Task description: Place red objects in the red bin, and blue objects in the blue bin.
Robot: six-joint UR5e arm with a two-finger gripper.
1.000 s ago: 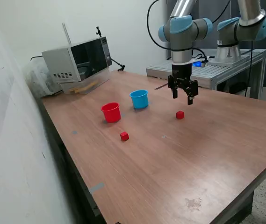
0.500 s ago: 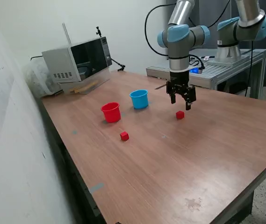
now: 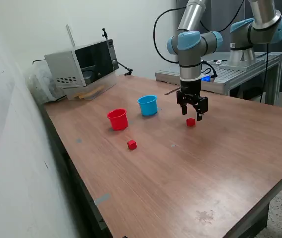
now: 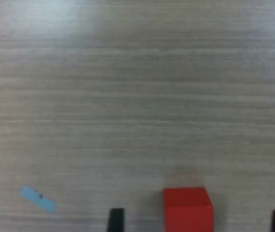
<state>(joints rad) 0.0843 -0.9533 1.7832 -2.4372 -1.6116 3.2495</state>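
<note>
Gripper (image 3: 192, 114) open, fingers spread, hovering just above red cube (image 3: 191, 122); cube between fingers in wrist view. Blue cup (image 3: 147, 105) near cube; red cup (image 3: 117, 119) farther.

I see the two cups side by side on the table (image 3: 220, 163): one cup (image 3: 117, 119) at nine o'clock of the other cup (image 3: 147, 105). One cube (image 3: 132, 144) lies at five o'clock of the first cup; another cube (image 3: 191, 122) sits just under my gripper (image 3: 192, 113). The microwave (image 3: 81, 63) stands at eleven o'clock.
</note>
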